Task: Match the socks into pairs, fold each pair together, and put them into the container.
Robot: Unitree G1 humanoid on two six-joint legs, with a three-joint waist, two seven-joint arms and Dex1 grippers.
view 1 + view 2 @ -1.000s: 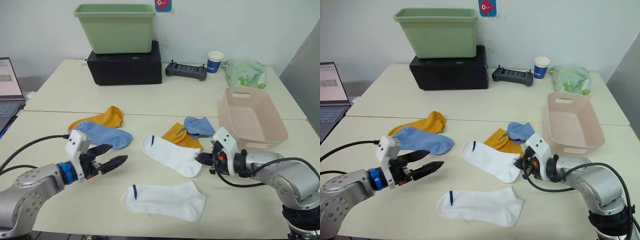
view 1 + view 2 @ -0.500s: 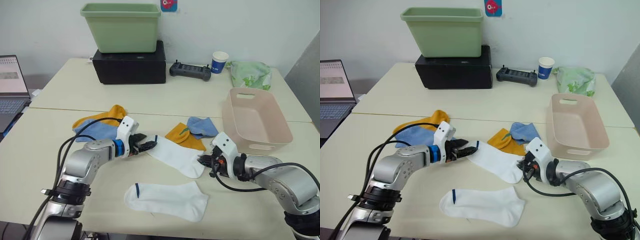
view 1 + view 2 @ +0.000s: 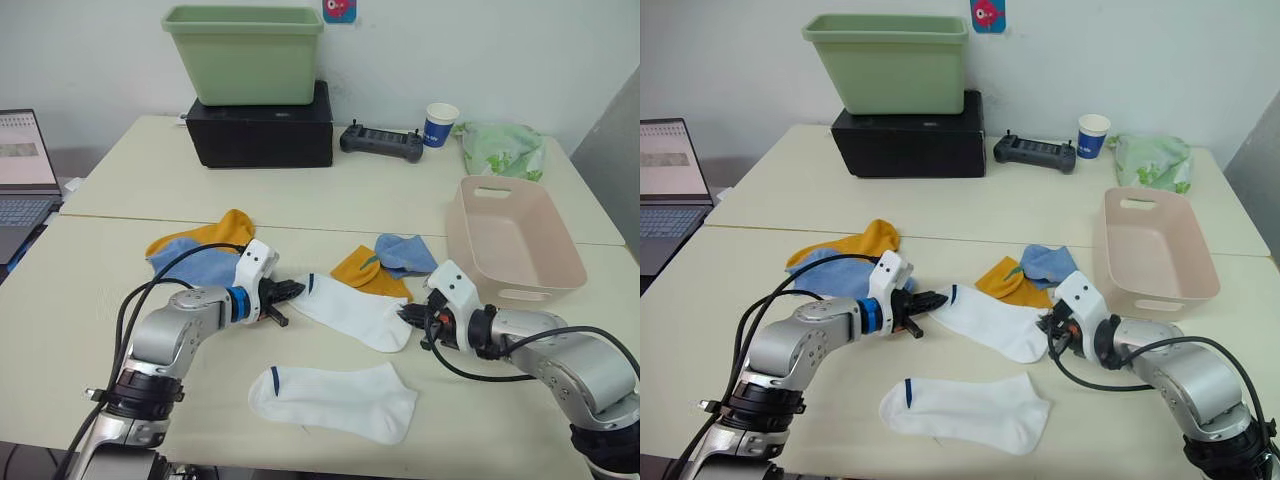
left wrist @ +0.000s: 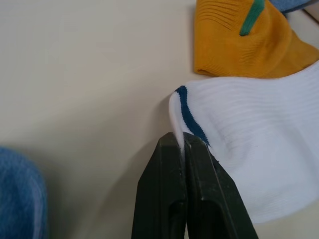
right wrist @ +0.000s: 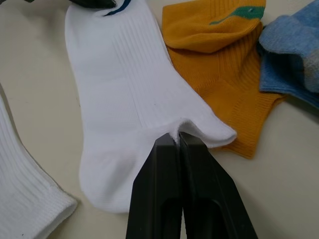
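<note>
**Both hands pinch one white sock at its two ends**

On the cream desk (image 3: 110, 330) one white sock (image 3: 350, 312) lies flat near the middle, slanted, with its toe to the robot's left. The left hand (image 3: 290, 291) is clenched on the toe end of this sock, just beside the dark blue stripe; in the left wrist view the two black fingers (image 4: 172, 199) are pressed together with a thin fold of white fabric between them. The right hand (image 3: 410, 317) grasps the same sock at the other end, at the cuff side; in the right wrist view its fingers (image 5: 162, 199) are also closed tight on a small raised fold of the fabric.

The second white sock (image 3: 335, 401) lies alone on the desk, nearer to the robot, free from both hands. Behind the held sock there is a mustard-yellow sock (image 3: 367, 273), touching it, and a light blue sock (image 3: 404, 253) lies partly over the yellow one. On the left side another light blue sock (image 3: 200, 267) lies over another mustard-yellow sock (image 3: 222, 231).

The pale pink container (image 3: 560, 265) stands on the right part of the desk, near the right hand but apart from it.

At the back of the desk I see a light green tub (image 3: 245, 53) on a black box (image 3: 262, 136), a black controller (image 3: 378, 141), a paper cup (image 3: 438, 124) and a green patterned bag (image 3: 502, 148). A laptop (image 3: 25, 165) is at the far left.
</note>
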